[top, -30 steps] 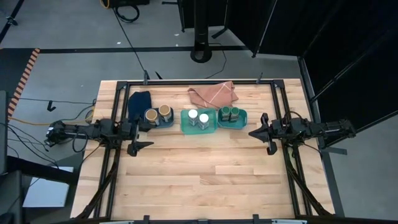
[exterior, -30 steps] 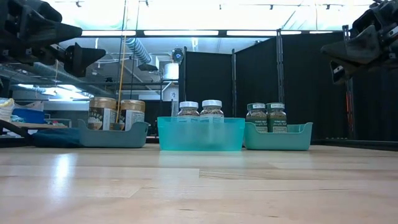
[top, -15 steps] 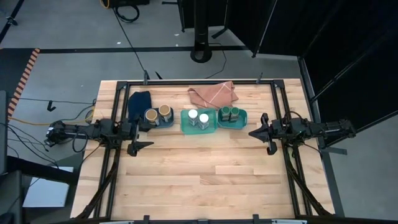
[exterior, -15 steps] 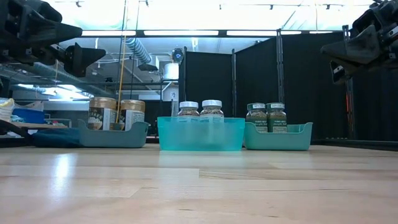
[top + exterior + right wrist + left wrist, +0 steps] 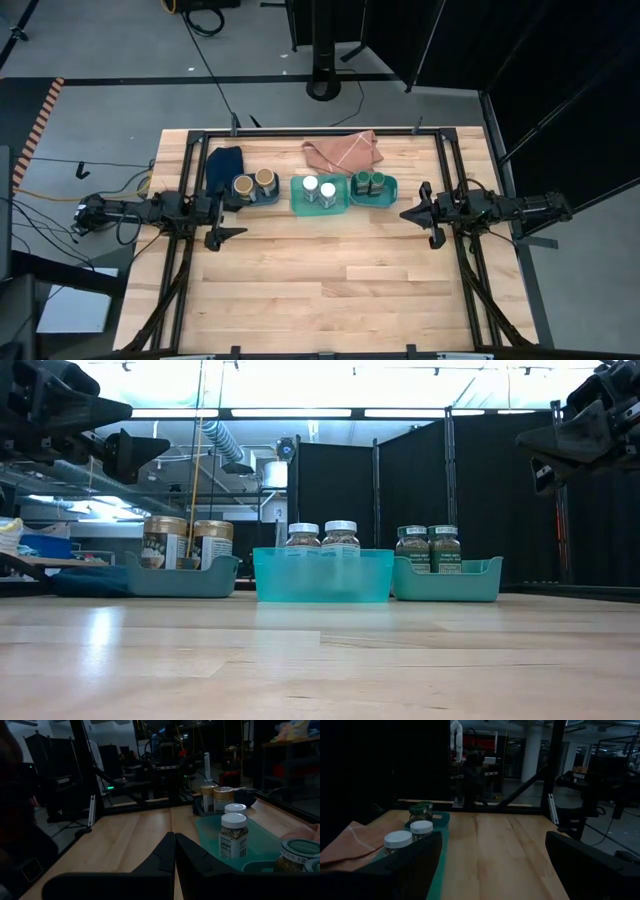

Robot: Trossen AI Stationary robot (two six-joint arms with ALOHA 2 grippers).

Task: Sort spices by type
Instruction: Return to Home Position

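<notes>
Six spice jars stand sorted: white-lidded pair (image 5: 319,189) in the middle teal tray (image 5: 297,206), tan-lidded pair (image 5: 254,181) left of it, green-lidded pair (image 5: 368,181) right. Sorting looks finished. Left gripper (image 5: 238,219), fingers apart, and right gripper (image 5: 406,213), fingers together, flank that tray, empty.

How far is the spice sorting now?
Done, it seems: tan-lidded round jars in the blue tray, white-lidded jars in the teal tray, green-lidded jars in the green tray. In hand: nothing; left claw open, right claw shut. Left: perhaps nothing.
</notes>
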